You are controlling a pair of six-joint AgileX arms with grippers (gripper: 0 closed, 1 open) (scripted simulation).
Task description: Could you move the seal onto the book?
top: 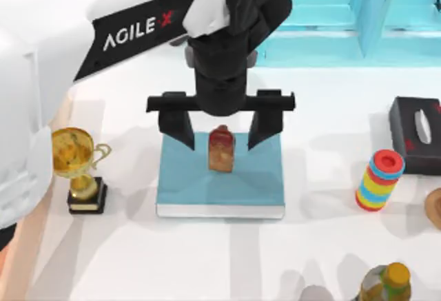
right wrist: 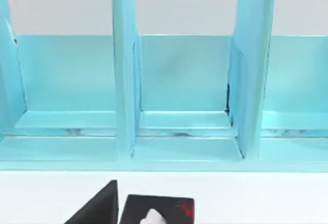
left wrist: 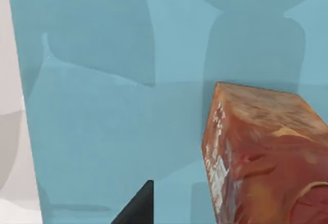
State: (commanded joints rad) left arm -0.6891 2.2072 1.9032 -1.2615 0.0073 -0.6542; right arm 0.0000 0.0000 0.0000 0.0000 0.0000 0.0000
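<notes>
Top view, seal (top: 221, 149) on book (top: 220, 177), left claw (top: 220, 132) spread

Along the far edge of the table (top: 207, 266) we see a light-blue shelf frame (top: 358, 12), its upright dividers splitting it into open compartments. At the left stands a gold trophy (top: 77, 160) on a black base. At the right lies a black tissue box (top: 415, 134) with white tissue poking from its slot, and just in front of it a stack of coloured rings (top: 380, 179). Near the front right corner we see a yellow-capped bottle (top: 387, 284).
</notes>
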